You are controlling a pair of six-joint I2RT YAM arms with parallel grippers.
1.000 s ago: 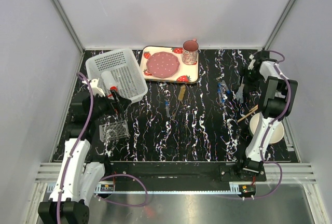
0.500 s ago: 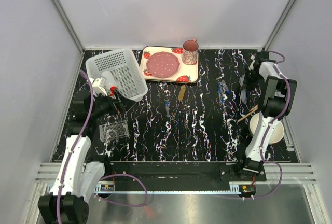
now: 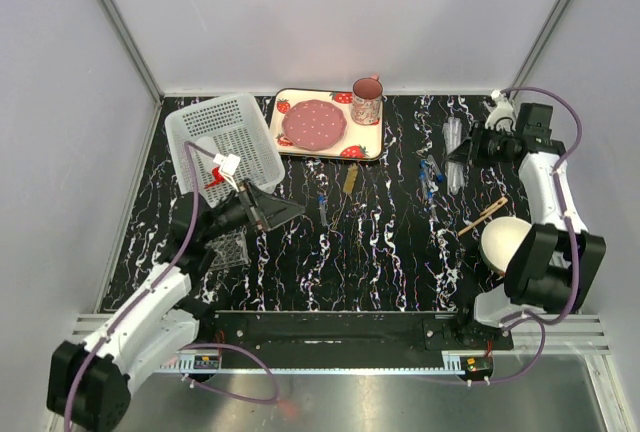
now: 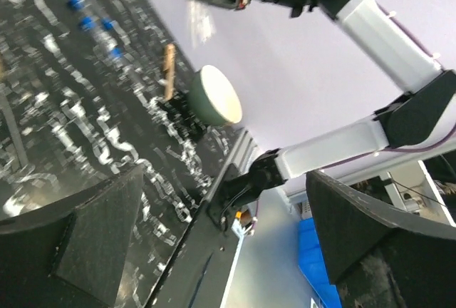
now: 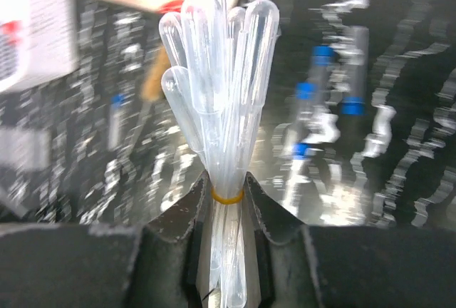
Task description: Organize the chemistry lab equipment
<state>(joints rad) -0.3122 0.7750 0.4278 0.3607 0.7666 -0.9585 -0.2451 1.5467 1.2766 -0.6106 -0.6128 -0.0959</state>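
Right gripper (image 5: 226, 188): jaws clamped on a bundle of clear plastic pipettes (image 5: 219, 101), pinched at the yellow band with the bulbs fanning out beyond the fingertips. In the top view the bundle hangs clear of the table at its far right, just right of the thin blue-tipped tubes (image 3: 432, 174). Left gripper (image 4: 224, 176): jaws wide apart, nothing between them, raised over the left half of the table beside the white perforated basket (image 3: 240, 122). The clear plastic grid tube rack (image 3: 228, 250) sits near the front left, partly covered by the left arm. Tan wooden sticks (image 3: 480, 217) lie beside the cream bowl (image 3: 505, 242); a bristle brush lies near the strawberry tray (image 3: 290, 100).

Risks, as a judgement:
1. The hold is narrow and on soft, smooth stems, so the bundle could pivot or slide in the jaws on a quick swing.
2. One pipette could work loose from the band and drop.
3. The splayed bulbs project well past the jaws and could sweep the blue-tipped tubes or catch a rim on the way down.
4. If the destination is the basket or rack, the right arm must cross towards the left arm, and contact between the two is possible unless the left arm gives way.
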